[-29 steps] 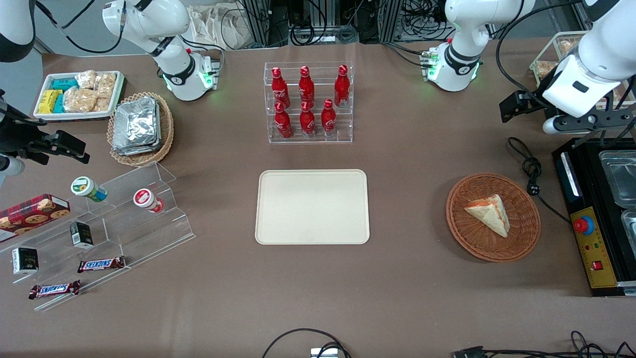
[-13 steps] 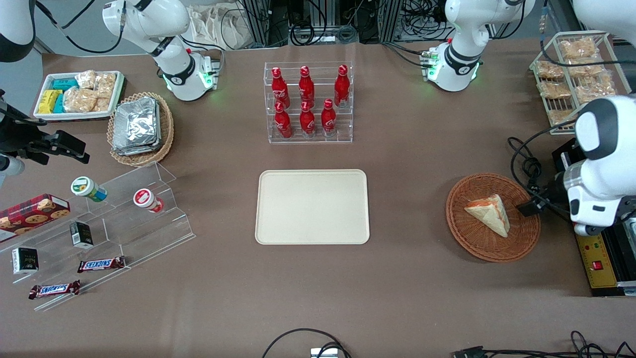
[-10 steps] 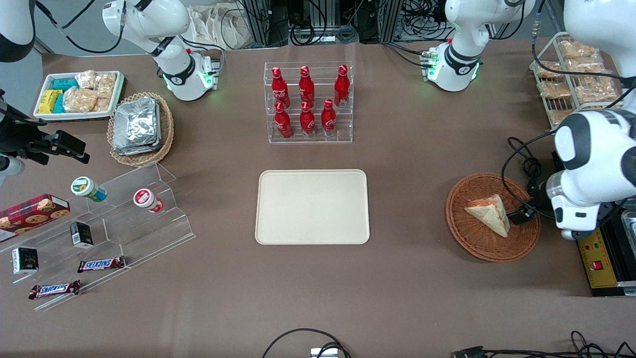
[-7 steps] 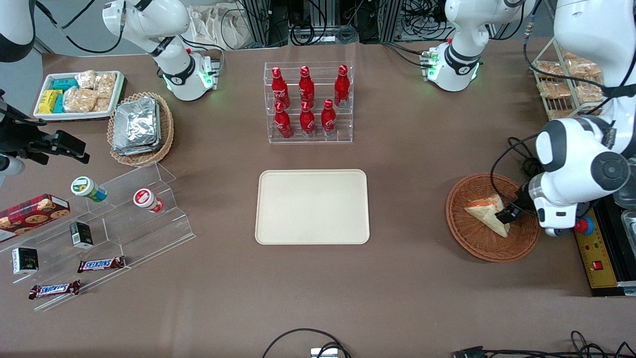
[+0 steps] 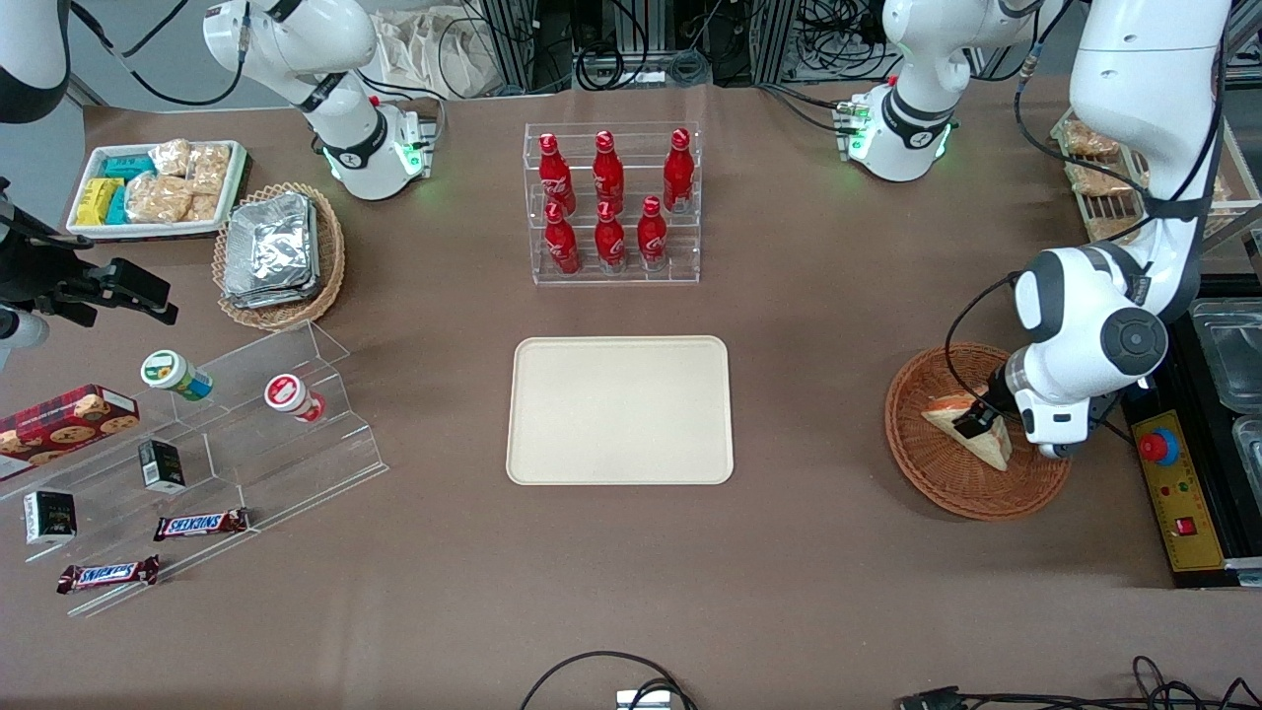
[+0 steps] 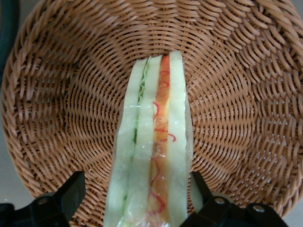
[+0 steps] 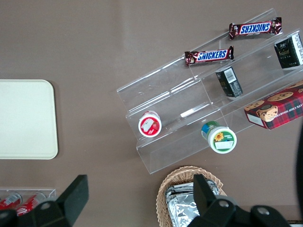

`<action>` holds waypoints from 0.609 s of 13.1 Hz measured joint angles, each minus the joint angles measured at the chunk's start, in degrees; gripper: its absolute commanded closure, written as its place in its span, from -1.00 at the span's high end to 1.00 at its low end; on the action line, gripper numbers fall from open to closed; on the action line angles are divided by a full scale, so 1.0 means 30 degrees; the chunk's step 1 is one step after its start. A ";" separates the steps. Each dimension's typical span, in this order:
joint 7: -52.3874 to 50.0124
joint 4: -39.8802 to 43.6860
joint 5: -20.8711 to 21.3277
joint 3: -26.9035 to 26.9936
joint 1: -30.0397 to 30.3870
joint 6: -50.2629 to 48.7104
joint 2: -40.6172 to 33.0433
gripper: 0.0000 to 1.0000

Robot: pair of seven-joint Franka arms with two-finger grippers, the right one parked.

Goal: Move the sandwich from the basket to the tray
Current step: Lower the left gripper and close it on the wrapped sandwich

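Note:
The sandwich (image 5: pixel 961 426), a clear-wrapped white bread wedge with orange and green filling, lies in the reddish-brown wicker basket (image 5: pixel 927 473) toward the working arm's end of the table. In the left wrist view the sandwich (image 6: pixel 151 151) stands on edge in the basket (image 6: pixel 246 94). My left gripper (image 5: pixel 978 422) is down over the sandwich, open, with one finger (image 6: pixel 71 194) on each flank; neither finger visibly touches the wrap. The cream tray (image 5: pixel 620 409) lies empty at the table's middle and also shows in the right wrist view (image 7: pixel 26 118).
A clear rack of red bottles (image 5: pixel 611 202) stands farther from the camera than the tray. A black machine with a yellow panel (image 5: pixel 1178 483) sits beside the basket at the table's edge. A black cable (image 5: pixel 1050 330) lies next to the basket. A wire rack of snack bags (image 5: pixel 1094 168) stands near the working arm.
My left arm has swung down from above the black machine to the basket. The gripper has moved in over the sandwich and now straddles it. The sandwich has not moved.

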 measured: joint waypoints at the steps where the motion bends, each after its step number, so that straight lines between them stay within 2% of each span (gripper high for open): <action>1: -0.0002 0.0000 0.0000 0.0038 -0.0100 0.0024 0.0058 -0.79; 2: -0.0002 0.0003 0.0001 0.0067 -0.0232 0.0026 0.0072 -1.00; 6: 0.0000 0.0210 0.0048 0.0168 -0.0841 -0.0073 0.0057 -1.00; 8: 0.0389 0.1019 0.0072 0.0172 -0.0988 -0.1521 -0.0088 -1.00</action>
